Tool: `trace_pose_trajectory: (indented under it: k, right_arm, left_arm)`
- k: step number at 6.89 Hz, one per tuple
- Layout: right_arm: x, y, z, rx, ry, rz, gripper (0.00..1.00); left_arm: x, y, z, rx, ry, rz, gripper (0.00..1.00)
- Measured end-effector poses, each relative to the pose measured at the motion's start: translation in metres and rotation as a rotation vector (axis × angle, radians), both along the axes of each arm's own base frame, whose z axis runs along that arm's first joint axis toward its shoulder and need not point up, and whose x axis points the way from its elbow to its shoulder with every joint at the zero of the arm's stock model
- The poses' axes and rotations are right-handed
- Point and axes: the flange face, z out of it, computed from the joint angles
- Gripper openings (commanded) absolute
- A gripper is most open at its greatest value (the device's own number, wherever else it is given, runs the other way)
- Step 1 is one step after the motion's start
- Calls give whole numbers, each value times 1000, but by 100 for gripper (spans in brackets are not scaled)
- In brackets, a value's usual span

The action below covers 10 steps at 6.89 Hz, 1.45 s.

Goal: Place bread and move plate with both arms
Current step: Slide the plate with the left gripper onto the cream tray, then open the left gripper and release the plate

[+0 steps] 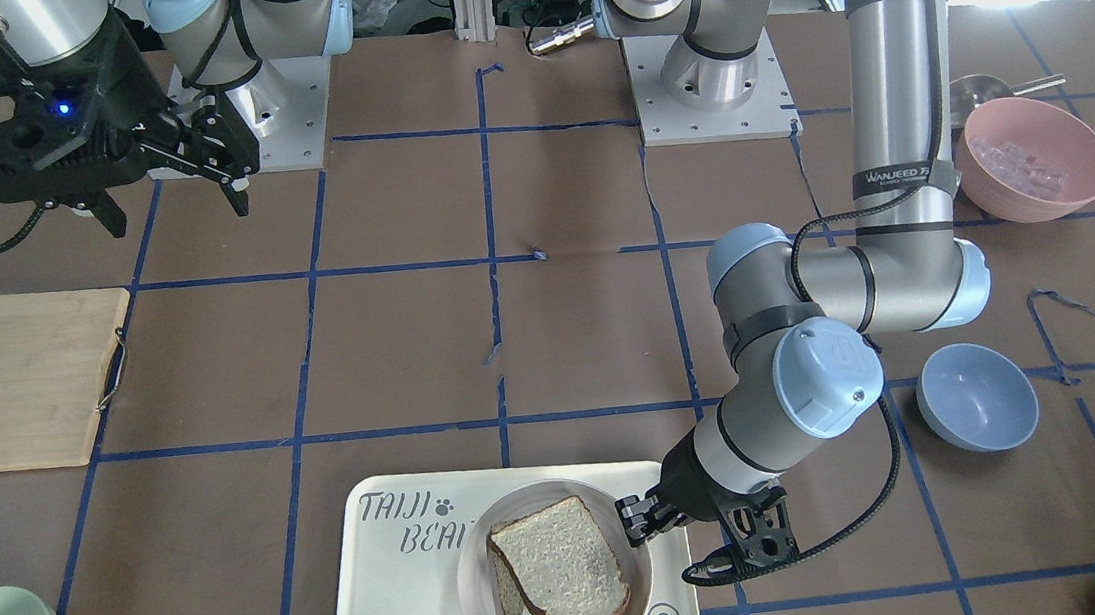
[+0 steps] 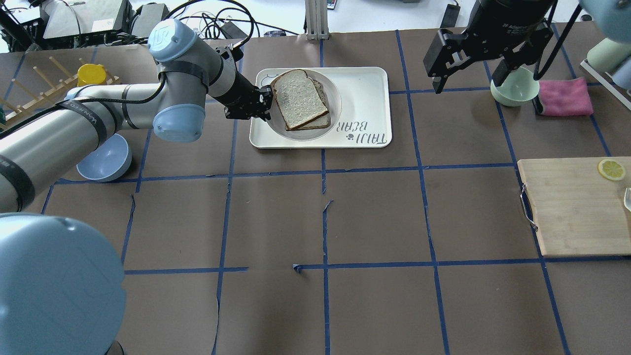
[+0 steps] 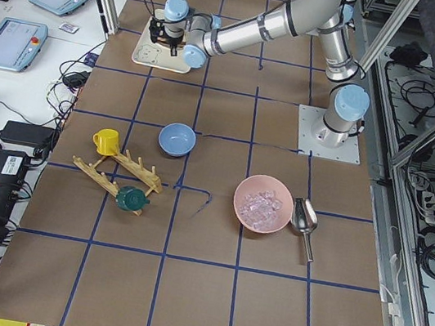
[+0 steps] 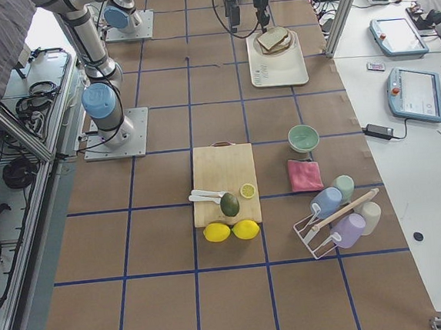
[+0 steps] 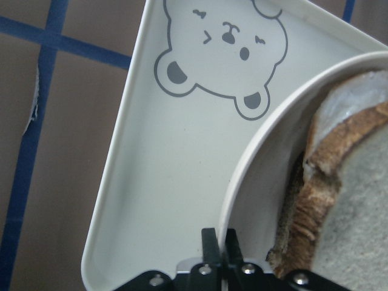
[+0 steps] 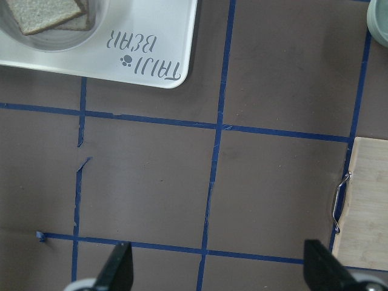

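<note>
The bread [image 2: 298, 98], a slice with a dark brown crust, lies on top of a second, mostly hidden slice [image 2: 321, 121] in the round cream plate [image 2: 336, 96]. The plate is held just above the bear-printed tray [image 2: 365, 84]. My left gripper [image 2: 263, 103] is shut on the plate's rim at its left edge; the left wrist view shows the fingers [image 5: 209, 245] pinching the rim [image 5: 254, 163] beside the bread [image 5: 351, 200]. My right gripper [image 2: 468, 79] is open and empty, raised above the table to the right of the tray; the right wrist view [image 6: 221, 273] looks down on bare table.
A mint-green bowl [image 2: 515, 88] and a pink cloth [image 2: 564, 97] lie at the far right. A wooden cutting board [image 2: 572, 207] with a lemon slice [image 2: 611, 169] lies at the right. A blue bowl [image 2: 103, 158] and a yellow cup [image 2: 92, 74] lie beside my left arm.
</note>
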Motion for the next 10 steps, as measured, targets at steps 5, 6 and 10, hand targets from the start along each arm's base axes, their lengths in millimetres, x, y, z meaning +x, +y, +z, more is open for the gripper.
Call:
trace_pose_trajectory:
  k: [5, 6, 10]
  right_arm:
    - [0, 1, 0, 1, 0, 4, 100]
    - [0, 1, 0, 0, 0, 4, 100]
    - [-1, 0, 0, -3, 0, 15, 100]
  left_arm:
    - [-21, 4, -35, 57, 28, -81, 100]
    - [-22, 4, -35, 58, 27, -87, 100]
    - [-16, 15, 26, 54, 14, -81, 100]
